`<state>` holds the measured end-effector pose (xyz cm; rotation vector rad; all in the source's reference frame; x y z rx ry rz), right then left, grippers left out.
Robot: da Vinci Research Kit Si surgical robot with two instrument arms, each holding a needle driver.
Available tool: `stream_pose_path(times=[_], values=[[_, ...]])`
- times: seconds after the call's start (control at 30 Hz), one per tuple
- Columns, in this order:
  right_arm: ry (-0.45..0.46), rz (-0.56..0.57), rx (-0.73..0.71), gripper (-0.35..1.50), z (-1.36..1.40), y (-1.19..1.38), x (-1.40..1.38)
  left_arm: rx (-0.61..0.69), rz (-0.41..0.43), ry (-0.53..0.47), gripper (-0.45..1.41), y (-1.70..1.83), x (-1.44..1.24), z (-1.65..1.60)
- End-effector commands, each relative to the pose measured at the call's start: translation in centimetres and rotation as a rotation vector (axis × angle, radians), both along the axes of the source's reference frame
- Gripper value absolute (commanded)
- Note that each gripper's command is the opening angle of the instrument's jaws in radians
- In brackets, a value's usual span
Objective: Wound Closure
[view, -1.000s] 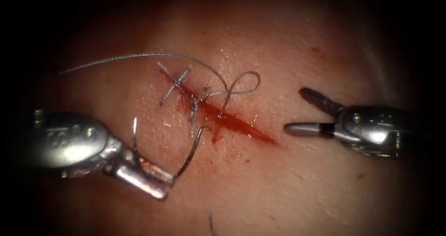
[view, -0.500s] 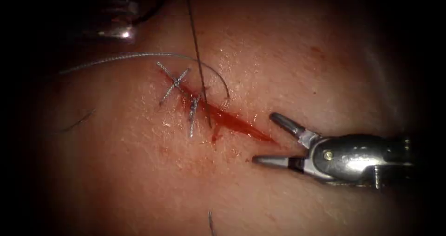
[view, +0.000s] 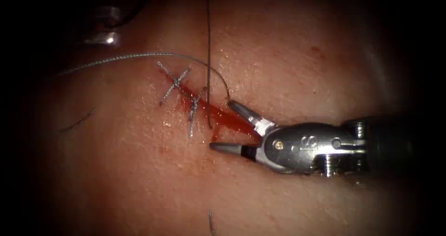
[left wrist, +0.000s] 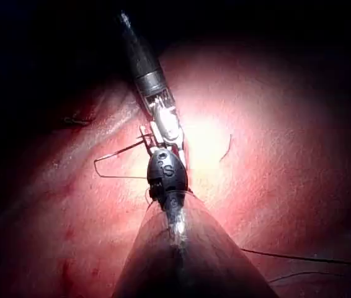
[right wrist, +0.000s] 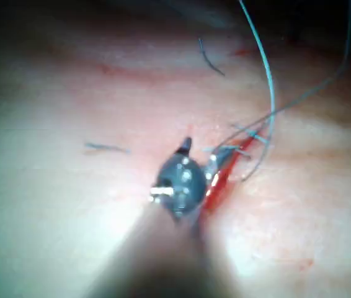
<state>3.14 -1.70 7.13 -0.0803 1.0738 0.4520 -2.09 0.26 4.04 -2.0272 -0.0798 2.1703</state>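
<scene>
Right tool (view: 231, 127) jaws open, empty, astride cut (view: 232, 121); left tool (left wrist: 160, 127) grips needle (left wrist: 110, 162); two stitches (view: 183, 94).

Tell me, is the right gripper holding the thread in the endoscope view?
No, the right gripper is open, its jaws spread on either side of the cut, with the thread passing just left of its tips.

In your endoscope view the light lands on the middle of the tissue (view: 139, 171), and the edges go dark all round. The red fluid (view: 227, 120) looks wet and shiny. The right tool (view: 220, 124) has bright spots on its metal. In your left wrist view a strong white glare sits beside the left tool (left wrist: 163, 127), and the needle (left wrist: 110, 162) shows as a thin dark line
</scene>
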Motion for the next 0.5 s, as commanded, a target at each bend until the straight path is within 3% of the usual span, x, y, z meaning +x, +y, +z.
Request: stream_pose_path(times=[0.03, 0.17, 0.27, 0.3, 0.33, 0.5], values=[[-0.005, -0.012, 0.004, 0.91, 0.13, -0.06, 0.13, 0.001, 0.0, 0.0, -0.45, -0.01, -0.03, 0.06], [-0.012, -0.028, 0.0, 0.88, 0.31, -0.1, 0.27, 0.002, -0.005, 0.006, -0.45, -0.03, -0.03, 0.04], [-0.011, -0.032, 0.001, 0.69, 0.34, -0.09, 0.32, 0.001, -0.004, 0.004, -0.45, -0.04, -0.05, 0.03], [-0.005, -0.067, -0.024, -0.03, 0.35, -0.07, 0.33, 0.007, -0.003, 0.002, -0.45, -0.04, -0.07, 0.04], [0.001, -0.085, -0.03, -0.35, 0.36, -0.07, 0.32, 0.007, -0.003, 0.002, -0.45, -0.04, -0.07, 0.04], [-0.012, -0.114, -0.031, -0.35, 0.38, -0.06, 0.2, 0.009, -0.003, 0.003, -0.45, -0.07, -0.07, 0.06]])
